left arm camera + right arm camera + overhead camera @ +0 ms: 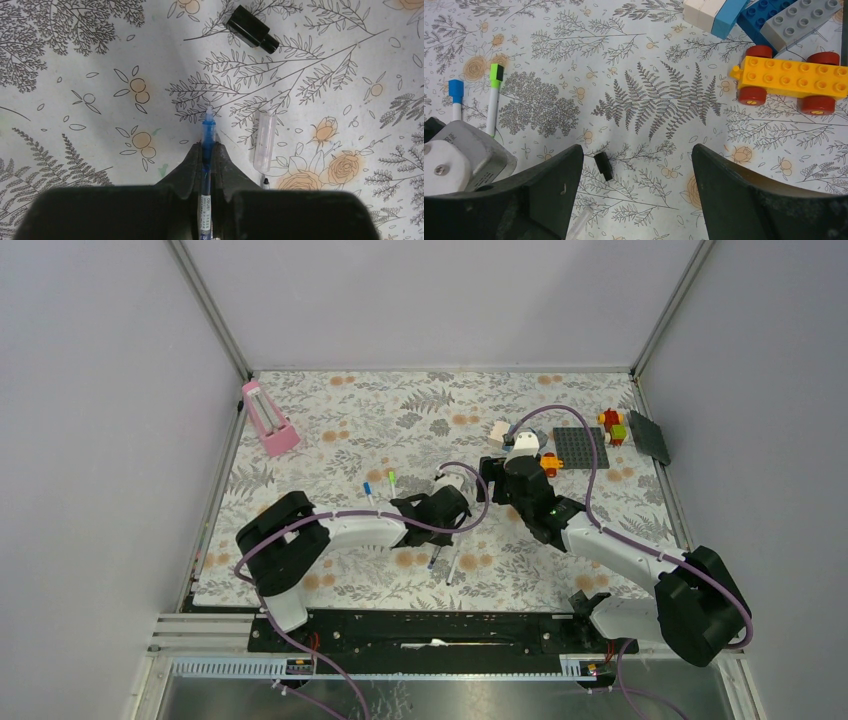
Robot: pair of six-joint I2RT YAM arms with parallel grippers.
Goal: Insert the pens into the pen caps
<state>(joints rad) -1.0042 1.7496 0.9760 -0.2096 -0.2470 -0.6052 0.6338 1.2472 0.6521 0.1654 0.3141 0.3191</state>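
Observation:
My left gripper (208, 146) is shut on a dark blue pen (207, 131), its bare tip pointing forward just above the mat. A black cap (251, 29) lies on the mat ahead of it, slightly right. A clear-white pen (264, 141) with a bare black tip lies just right of the fingers. My right gripper (638, 150) is open and empty above the mat, and the black cap (603, 166) lies close to its left finger. Two white pens lie further left, one with a light blue cap (456, 91) and one with a green cap (497, 73).
Toy bricks lie at the far right: a yellow wheeled brick (791, 80), blue and grey bricks (794, 20) and a grey baseplate (580, 447). A pink holder (268, 420) stands at the back left. The two grippers are close together mid-table (480, 495).

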